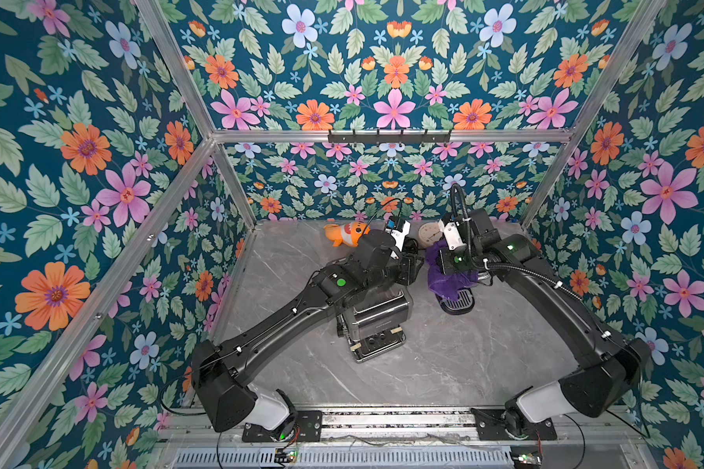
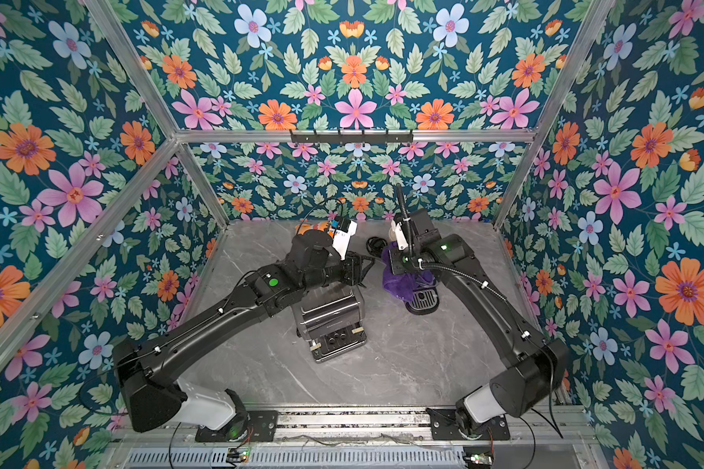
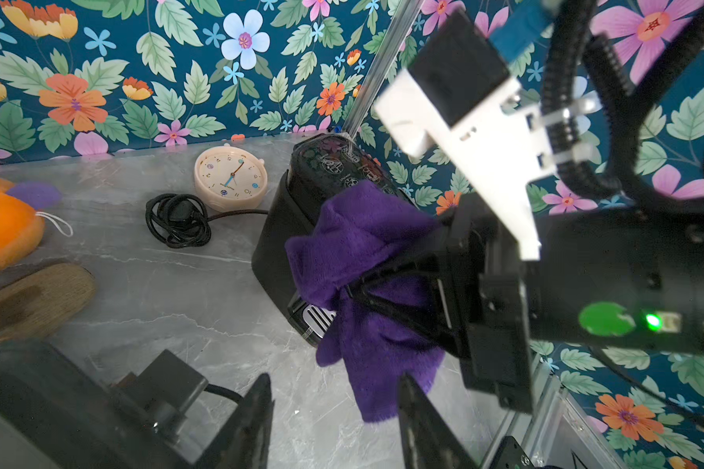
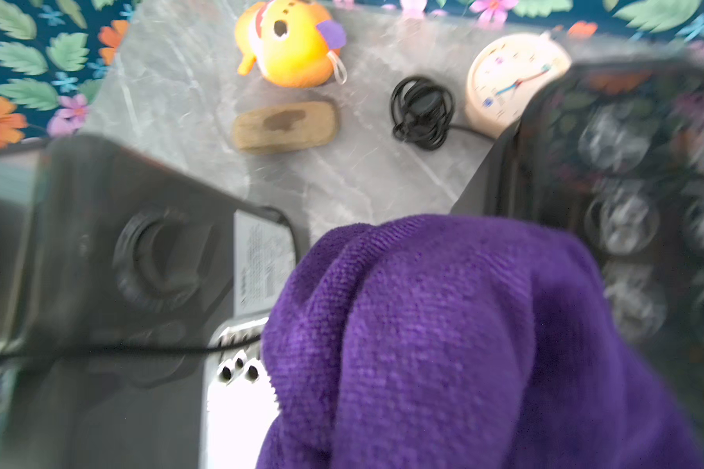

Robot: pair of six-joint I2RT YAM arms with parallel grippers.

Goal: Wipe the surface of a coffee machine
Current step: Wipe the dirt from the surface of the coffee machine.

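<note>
Table (image 1: pixel 444 365): we've got grey marble under everything, with flowered walls all round.
Left arm (image 1: pixel 269 325): it rises from the near-left base. The forearm stretches low over the black appliance (image 1: pixel 379 316) at mid-table, and the wrist points across at the other arm.
Right arm (image 1: pixel 553 300): it comes from the near-right base, reaching forward and inward, with the wrist tipped down over the coffee machine.
Coffee machine (image 3: pixel 277 227): we see it on the far right of the table, close to the back wall, black, with its drip tray on the near side.
Purple cloth (image 3: pixel 354 231): it's draped over the machine's top and front, and one tail hangs past the tray.
Right gripper (image 3: pixel 354 286): the jaws are pinched tight on a fold of the purple cloth.
Left gripper (image 2: pixel 360 270): it sits just beside the cloth, not touching it. Its fingers (image 3: pixel 253 426) stand partly apart with nothing between them.
Fish toy (image 4: pixel 289 44): orange, lying by the back wall.
Clock (image 3: pixel 230 178): cream, just beside the machine.
Wooden block (image 4: pixel 285 126): lying flat, near the fish.
Cable (image 3: pixel 177 219): coiled in front of the clock.
</note>
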